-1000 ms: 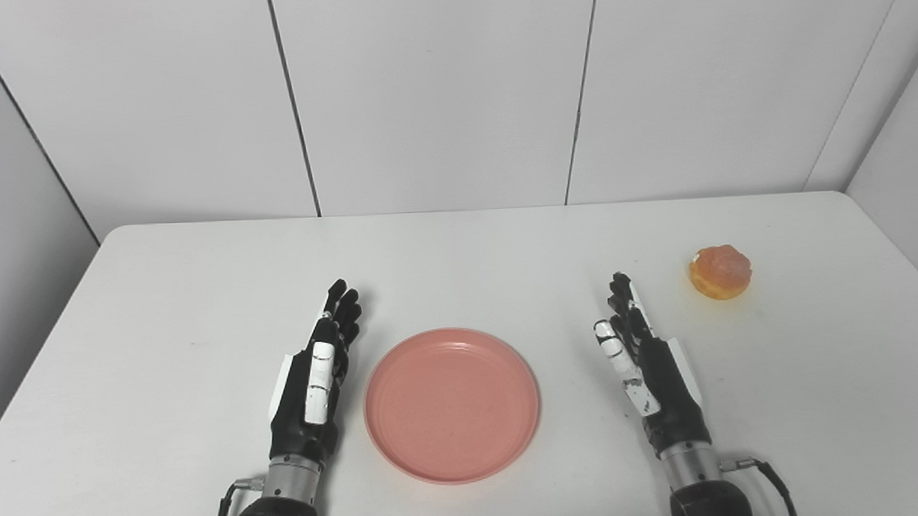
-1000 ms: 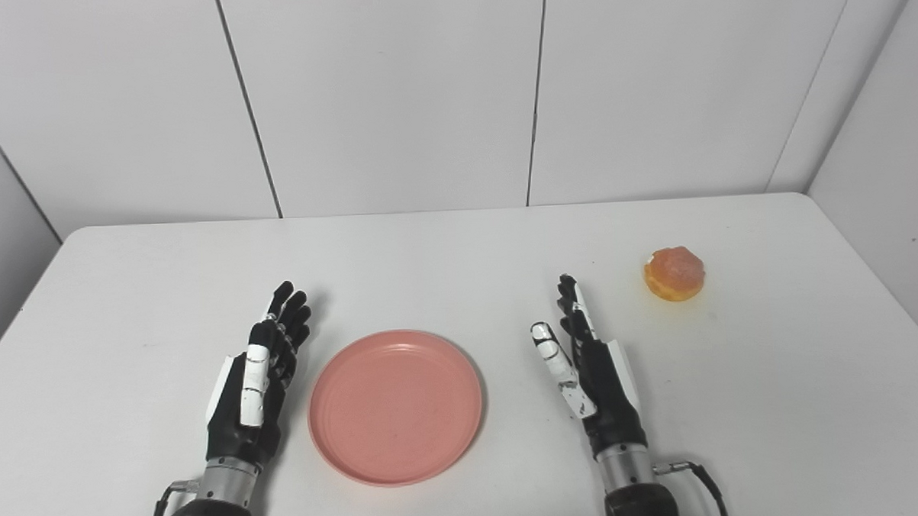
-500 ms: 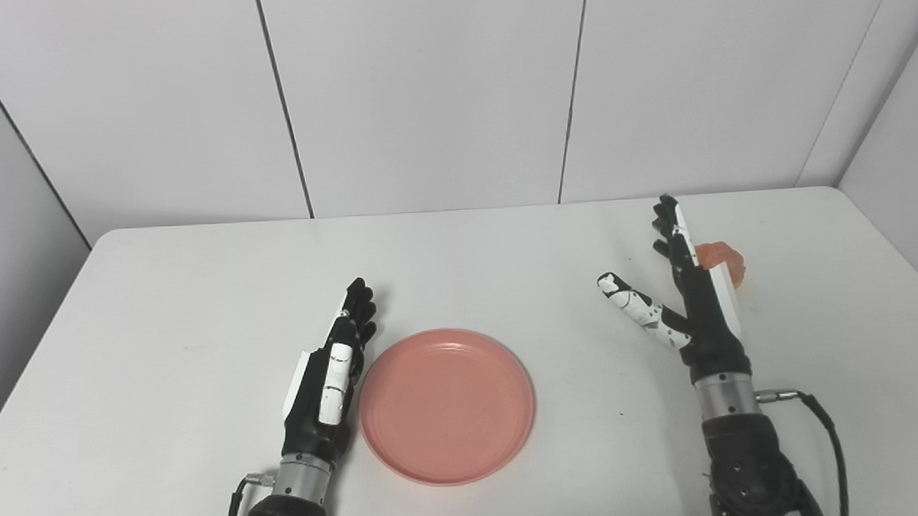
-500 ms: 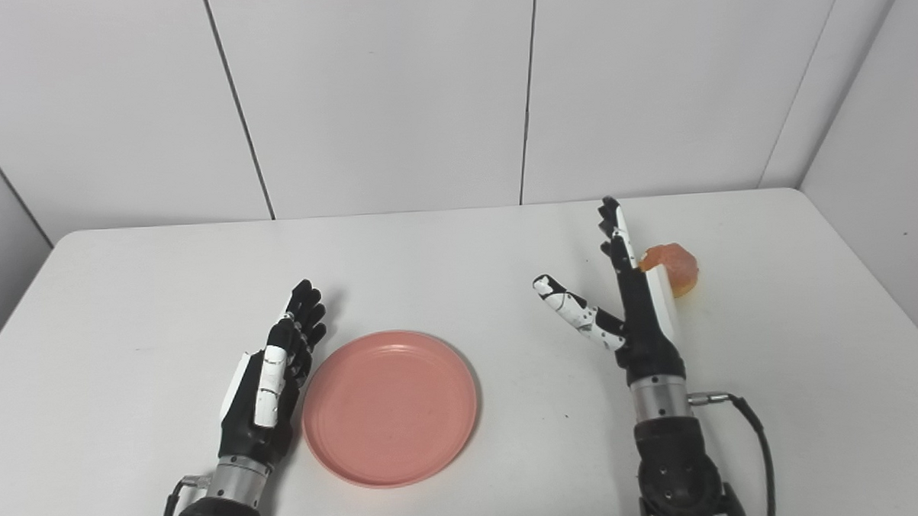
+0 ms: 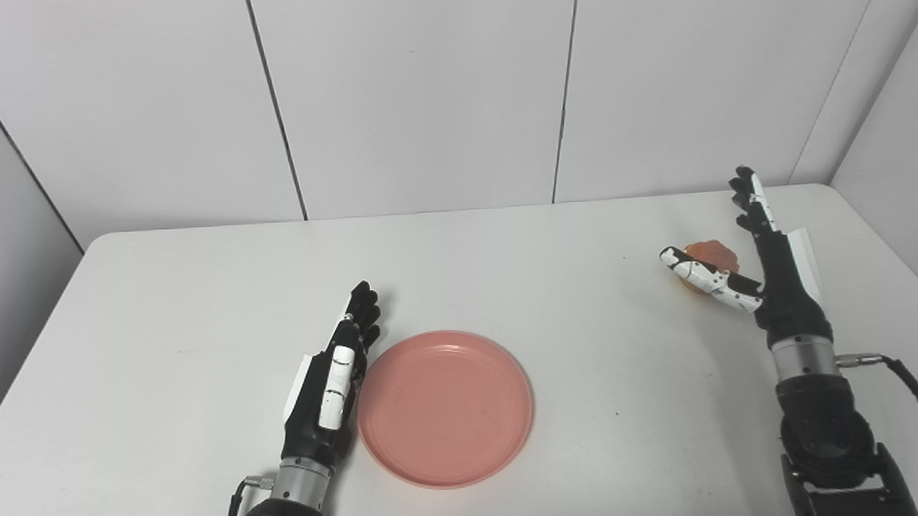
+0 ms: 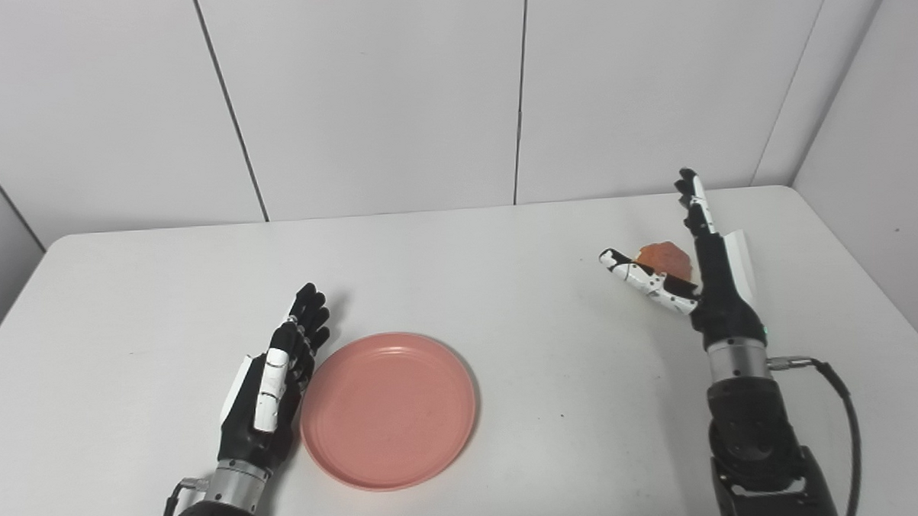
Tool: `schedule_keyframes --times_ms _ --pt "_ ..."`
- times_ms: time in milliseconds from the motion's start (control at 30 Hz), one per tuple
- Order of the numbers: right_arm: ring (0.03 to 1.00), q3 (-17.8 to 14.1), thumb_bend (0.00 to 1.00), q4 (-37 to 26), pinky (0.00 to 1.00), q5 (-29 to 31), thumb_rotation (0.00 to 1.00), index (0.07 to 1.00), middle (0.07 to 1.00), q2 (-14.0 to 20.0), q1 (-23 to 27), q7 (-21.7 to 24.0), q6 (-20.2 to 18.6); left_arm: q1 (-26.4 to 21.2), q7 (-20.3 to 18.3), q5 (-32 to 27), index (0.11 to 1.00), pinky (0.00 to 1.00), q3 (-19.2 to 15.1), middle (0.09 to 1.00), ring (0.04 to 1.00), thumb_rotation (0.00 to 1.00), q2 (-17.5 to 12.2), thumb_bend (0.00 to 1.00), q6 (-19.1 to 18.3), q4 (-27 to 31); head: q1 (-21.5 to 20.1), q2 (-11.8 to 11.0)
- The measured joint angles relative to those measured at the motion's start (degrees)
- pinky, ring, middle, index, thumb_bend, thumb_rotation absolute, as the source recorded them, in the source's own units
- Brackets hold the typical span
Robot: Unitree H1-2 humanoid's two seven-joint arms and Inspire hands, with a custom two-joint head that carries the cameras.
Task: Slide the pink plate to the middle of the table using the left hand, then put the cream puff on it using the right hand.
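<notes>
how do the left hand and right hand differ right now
The left hand lies low with fingers together, its edge against the pink plate; the right hand is raised farther back, thumb spread wide from its fingers. The left hand is beside the plate, while the right hand brackets the cream puff without closing on it. Both are open and hold nothing.

A: Pink plate (image 5: pixel 445 408), plain salmon tone, on a white table (image 5: pixel 163 314).

B: The puff (image 6: pixel 663 255) is golden orange. Both hands, left hand (image 5: pixel 327 385) and right hand (image 5: pixel 765 278), are black with white patches; grey-white wall panels (image 5: pixel 423 91) behind.
</notes>
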State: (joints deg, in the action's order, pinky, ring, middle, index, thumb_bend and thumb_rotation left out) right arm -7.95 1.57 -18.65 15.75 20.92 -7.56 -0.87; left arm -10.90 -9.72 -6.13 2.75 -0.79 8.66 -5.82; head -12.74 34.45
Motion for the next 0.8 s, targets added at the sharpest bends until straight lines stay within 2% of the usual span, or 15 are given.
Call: schedule_keyframes --times_ms 267,400,800 --pt "0.94 0.06 0.76 2.75 0.88 -3.43 0.5 0.965 0.954 2.13 2.31 -0.84 -1.63 0.1 -0.38 -0.08 0.987 1.0 0.34 1.0 1.0 1.0 -0.38 0.6 -0.75 0.37 -0.97 -0.18" --pt "0.928 0.32 0.77 4.93 0.85 -4.49 0.49 0.958 0.957 3.08 3.97 -0.78 -4.25 0.27 -0.44 -0.69 0.99 1.0 0.16 0.999 1.0 1.0 -0.5 0.62 -0.88 0.59 -1.41 0.0" --pt "0.921 2.74 0.76 14.98 0.84 -5.47 0.4 0.949 0.948 4.21 7.76 -0.92 -7.5 0.27 -1.38 -1.85 1.0 1.0 0.05 1.0 1.0 1.0 -0.82 0.62 -0.81 0.28 -2.55 -0.88"
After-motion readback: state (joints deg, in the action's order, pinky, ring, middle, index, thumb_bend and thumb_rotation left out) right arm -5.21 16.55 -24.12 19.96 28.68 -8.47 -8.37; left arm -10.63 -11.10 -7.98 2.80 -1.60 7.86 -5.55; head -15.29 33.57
